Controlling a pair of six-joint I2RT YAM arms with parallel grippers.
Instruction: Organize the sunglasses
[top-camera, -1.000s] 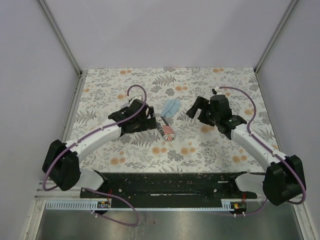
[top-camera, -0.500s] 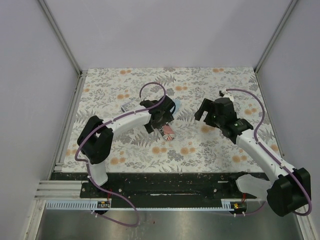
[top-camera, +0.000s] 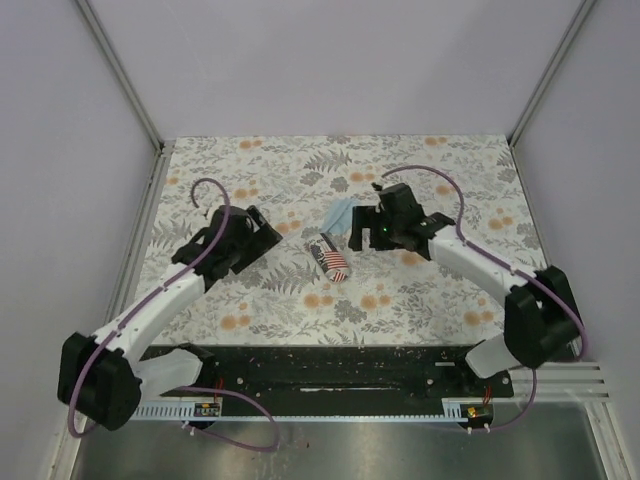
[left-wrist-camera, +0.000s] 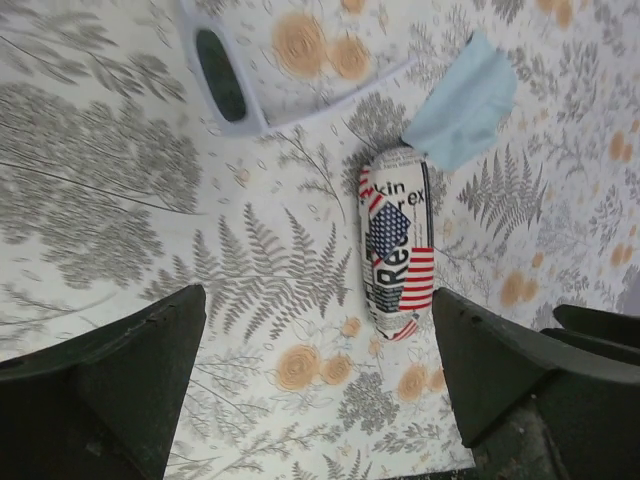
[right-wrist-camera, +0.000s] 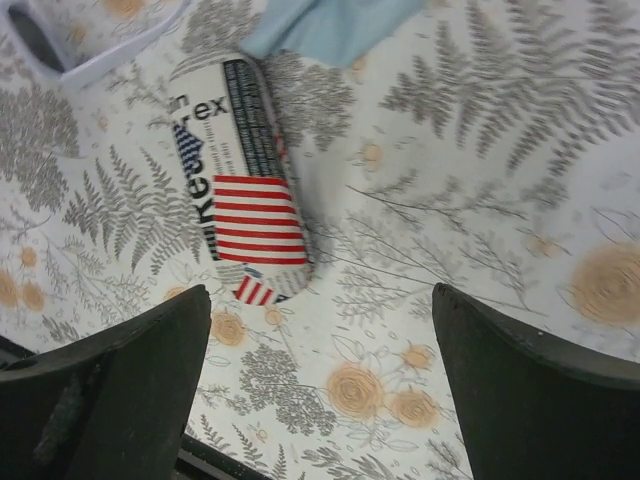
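Observation:
The sunglasses (left-wrist-camera: 228, 92), dark lenses in a pale whitish frame, lie on the floral table left of the case; the right wrist view shows them (right-wrist-camera: 60, 55) at its top left edge. The oval stars-and-stripes case (top-camera: 329, 260) lies shut in the middle, with the light blue cloth (top-camera: 343, 213) just behind it. My left gripper (top-camera: 256, 236) hovers left of the case, open and empty, its fingers (left-wrist-camera: 120, 380) wide apart. My right gripper (top-camera: 366, 229) hangs open and empty beside the cloth, right of the case (right-wrist-camera: 245, 190).
The floral table (top-camera: 420, 300) is walled by pale panels on three sides. A black rail (top-camera: 330, 365) with both arm bases runs along the near edge. Purple cables loop above each wrist.
The left gripper, over the case half a second ago, has pulled back to the left. The right gripper has swung left, close to the cloth and case. Both stayed open.

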